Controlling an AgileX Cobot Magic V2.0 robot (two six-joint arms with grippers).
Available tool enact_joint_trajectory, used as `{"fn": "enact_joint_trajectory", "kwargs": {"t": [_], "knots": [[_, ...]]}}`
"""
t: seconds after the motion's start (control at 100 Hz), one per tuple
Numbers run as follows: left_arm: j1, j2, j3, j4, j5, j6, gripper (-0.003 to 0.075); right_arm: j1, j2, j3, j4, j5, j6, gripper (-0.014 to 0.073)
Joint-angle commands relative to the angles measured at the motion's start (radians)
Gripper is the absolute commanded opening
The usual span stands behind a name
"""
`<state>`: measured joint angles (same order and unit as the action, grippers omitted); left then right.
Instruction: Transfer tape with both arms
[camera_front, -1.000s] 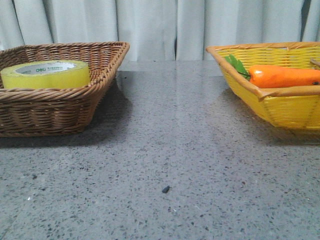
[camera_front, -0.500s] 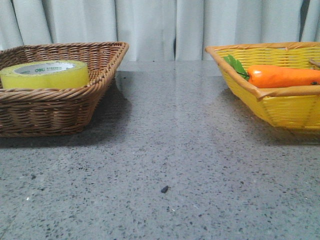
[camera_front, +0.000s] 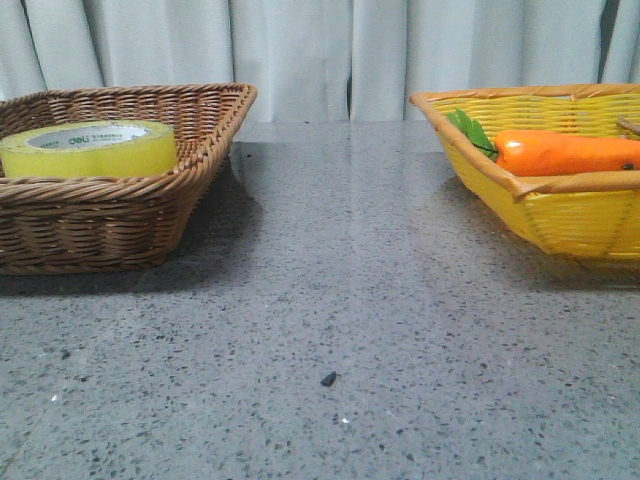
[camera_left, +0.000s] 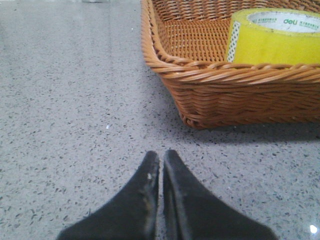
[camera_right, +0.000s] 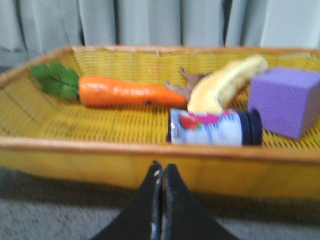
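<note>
One tape (camera_front: 90, 148) in brown basket (camera_front: 120, 225), two baskets, left gripper (camera_left: 161, 159) and right gripper (camera_right: 161, 172) — both closed, empty.

Tape (camera_front: 90, 148) lower half behind basket rim (camera_front: 95, 187)

A yellow basket (camera_right: 60, 150) holds a carrot (camera_right: 125, 92), banana (camera_right: 225, 82), purple cube (camera_right: 287, 100) and a bottle (camera_right: 215, 127).

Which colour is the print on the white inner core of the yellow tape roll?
Green, clearest in the left wrist view.
</note>
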<state>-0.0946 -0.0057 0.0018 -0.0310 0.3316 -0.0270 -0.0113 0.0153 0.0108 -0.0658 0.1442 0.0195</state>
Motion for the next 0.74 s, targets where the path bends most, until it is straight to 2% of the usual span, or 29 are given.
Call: {"fn": "enact_joint_trajectory", "kwargs": {"t": [0.0, 0.01, 0.18, 0.73], "knots": [[0.004, -0.031, 0.011, -0.011, -0.051, -0.012, -0.002, -0.022, -0.023, 0.021, 0.002, 0.021, 0.002, -0.0067], [0.004, -0.031, 0.011, -0.011, -0.051, -0.012, -0.002, -0.031, -0.046, 0.021, 0.002, 0.1, 0.002, -0.0067], [0.004, -0.031, 0.011, -0.011, -0.051, -0.012, -0.0021, -0.031, -0.046, 0.021, 0.002, 0.17, 0.002, -0.0067], [0.004, -0.031, 0.011, -0.011, -0.051, -0.012, -0.002, -0.031, -0.046, 0.021, 0.002, 0.17, 0.002, -0.0067]]}}
